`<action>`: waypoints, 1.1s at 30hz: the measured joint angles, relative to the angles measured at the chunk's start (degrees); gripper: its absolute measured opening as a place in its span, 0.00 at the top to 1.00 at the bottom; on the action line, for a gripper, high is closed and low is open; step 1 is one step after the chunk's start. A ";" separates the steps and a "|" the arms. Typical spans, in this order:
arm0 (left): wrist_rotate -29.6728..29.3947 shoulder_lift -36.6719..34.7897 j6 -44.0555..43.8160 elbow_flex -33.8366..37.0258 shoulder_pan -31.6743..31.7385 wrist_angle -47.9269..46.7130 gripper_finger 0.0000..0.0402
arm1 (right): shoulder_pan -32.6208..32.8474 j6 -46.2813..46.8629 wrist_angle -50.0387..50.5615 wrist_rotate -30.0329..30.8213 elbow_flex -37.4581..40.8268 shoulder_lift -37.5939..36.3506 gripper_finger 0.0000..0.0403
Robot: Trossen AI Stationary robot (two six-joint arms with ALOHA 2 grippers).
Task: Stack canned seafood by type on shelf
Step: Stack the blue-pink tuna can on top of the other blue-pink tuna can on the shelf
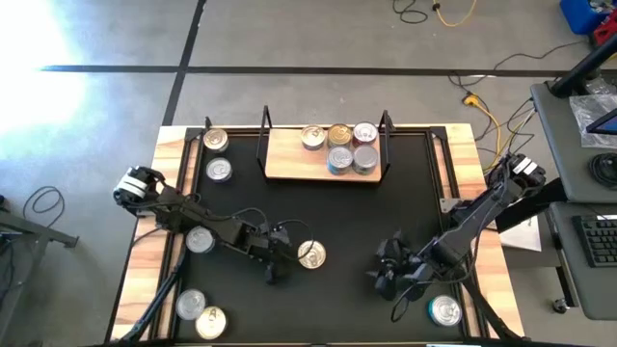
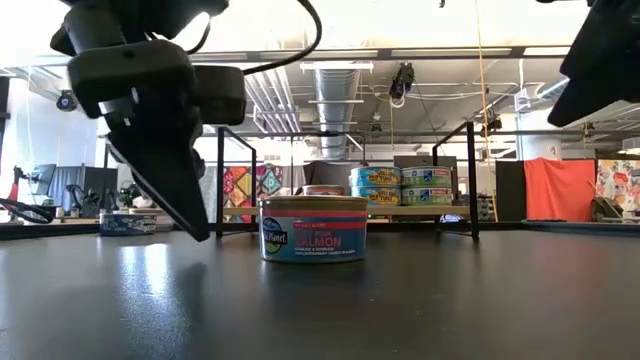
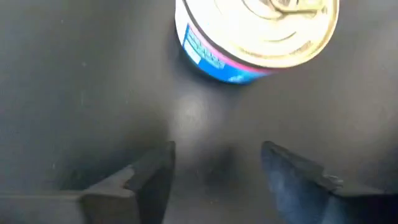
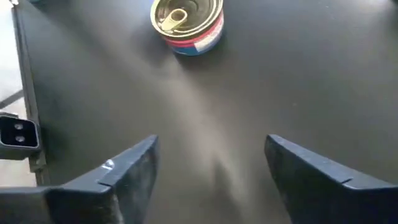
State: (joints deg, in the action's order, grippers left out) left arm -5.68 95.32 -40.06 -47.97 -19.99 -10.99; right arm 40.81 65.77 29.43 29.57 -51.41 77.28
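Observation:
A gold-lidded can with a blue and pink salmon label (image 1: 310, 254) (image 2: 313, 228) (image 3: 258, 37) stands upright on the black table mat, untouched. My left gripper (image 1: 280, 262) (image 3: 217, 165) is open just left of it, tilted down, with bare mat between its fingers. My right gripper (image 1: 386, 277) (image 4: 211, 155) hangs open above the mat to the can's right, and a gold-lidded can (image 4: 186, 25) shows well ahead of it. The wooden shelf (image 1: 289, 164) (image 2: 455, 211) at the far middle holds several cans (image 1: 339, 146) (image 2: 400, 185), some stacked.
Loose silver-lidded cans stand at the far left (image 1: 215, 141) (image 1: 220, 171), under the left arm (image 1: 200, 240), at the near left (image 1: 191, 306) (image 1: 211, 323) and at the near right (image 1: 445, 310). The shelf's black wire posts (image 1: 265, 125) (image 1: 386, 125) rise at both ends.

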 joint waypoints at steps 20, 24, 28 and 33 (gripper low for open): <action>-12.13 0.27 33.41 0.00 0.48 0.58 0.07 | -2.22 -14.97 -1.43 -0.01 0.95 0.92 0.01; -12.18 0.27 34.89 0.00 0.77 0.70 0.07 | -2.20 -14.87 -1.42 -1.45 0.95 0.92 0.01; -11.67 0.27 34.85 0.00 0.72 0.97 0.07 | -2.19 -19.38 -1.42 -1.10 0.95 0.92 0.01; -15.47 0.29 25.04 -0.80 0.70 4.34 0.08 | -2.22 -19.54 -1.47 -1.18 0.95 0.92 0.01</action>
State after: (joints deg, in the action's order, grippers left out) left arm -21.15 95.61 -15.02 -48.76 -19.29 -6.65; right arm 38.59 46.23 27.97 28.39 -50.46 78.19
